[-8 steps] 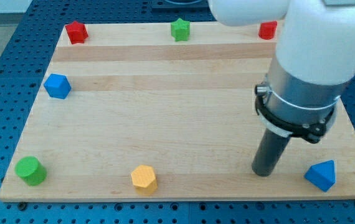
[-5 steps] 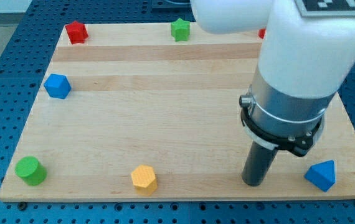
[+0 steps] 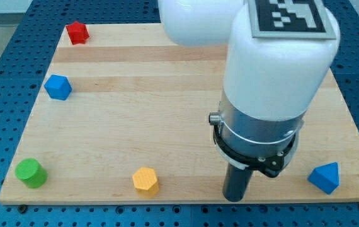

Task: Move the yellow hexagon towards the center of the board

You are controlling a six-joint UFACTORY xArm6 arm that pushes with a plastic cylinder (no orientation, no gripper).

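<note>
The yellow hexagon (image 3: 145,181) lies near the board's bottom edge, left of the middle. My tip (image 3: 233,198) rests on the board at the bottom edge, well to the right of the yellow hexagon and apart from it. The blue triangular block (image 3: 325,177) sits to the right of my tip near the bottom right corner.
A green cylinder (image 3: 30,173) stands at the bottom left corner. A blue block (image 3: 58,87) sits at the left edge. A red block (image 3: 76,32) sits at the top left corner. The arm's white body hides the top right of the wooden board (image 3: 135,113).
My tip has moved left and down toward the bottom edge, closer to the yellow hexagon. The arm now hides the green and red blocks at the top. No block has moved.
</note>
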